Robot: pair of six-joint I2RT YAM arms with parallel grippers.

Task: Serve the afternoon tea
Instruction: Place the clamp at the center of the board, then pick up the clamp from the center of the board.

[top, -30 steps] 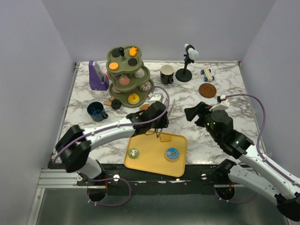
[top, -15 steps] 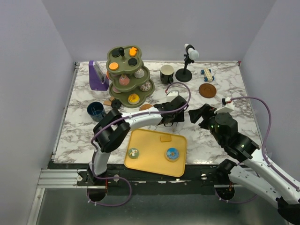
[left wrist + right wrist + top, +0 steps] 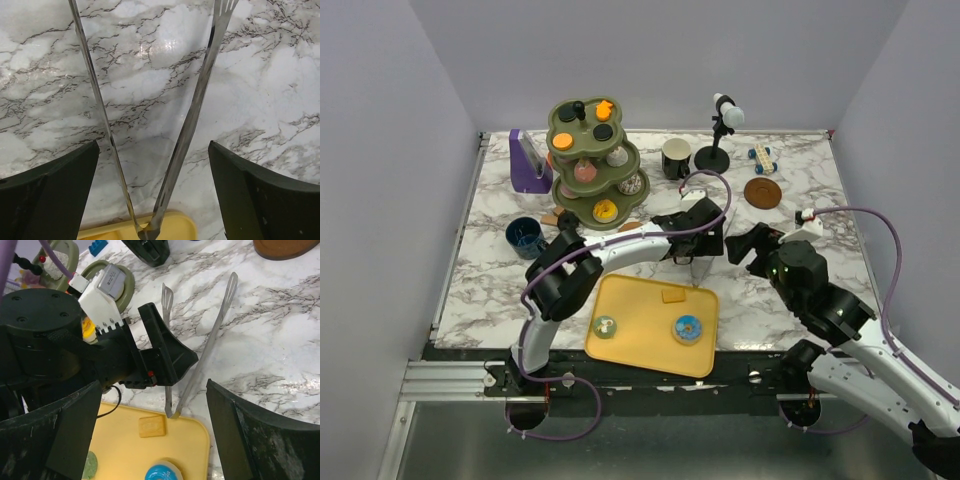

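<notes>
My left gripper (image 3: 698, 243) (image 3: 154, 150) is open above the marble, just beyond the yellow tray (image 3: 640, 345). Metal tongs (image 3: 192, 115) (image 3: 210, 345) lie spread between its fingers without being gripped, their hinge on the tray's rim. On the tray sit a square biscuit (image 3: 672, 296) (image 3: 152, 426), a blue doughnut (image 3: 687, 328) and a pale green treat (image 3: 606, 325). My right gripper (image 3: 740, 245) (image 3: 154, 385) is open and empty to the right of the tongs. The olive three-tier stand (image 3: 592, 165) holds several treats. The dark-blue mug (image 3: 525, 237), the black cream-lined mug (image 3: 676, 158) and a brown coaster (image 3: 762, 191) stand apart.
A purple wedge holder (image 3: 528, 162) stands at the back left. A black stand with a white ball top (image 3: 720, 135) is at the back centre, with a small blue-and-white toy (image 3: 761, 154) to its right. A second brown coaster (image 3: 632, 228) lies by the tiered stand's foot.
My left arm swung right, away from above the tray, and its jaws opened wide, so the tongs now lie on the table. The biscuit stays on the tray. The right gripper shifted slightly.
</notes>
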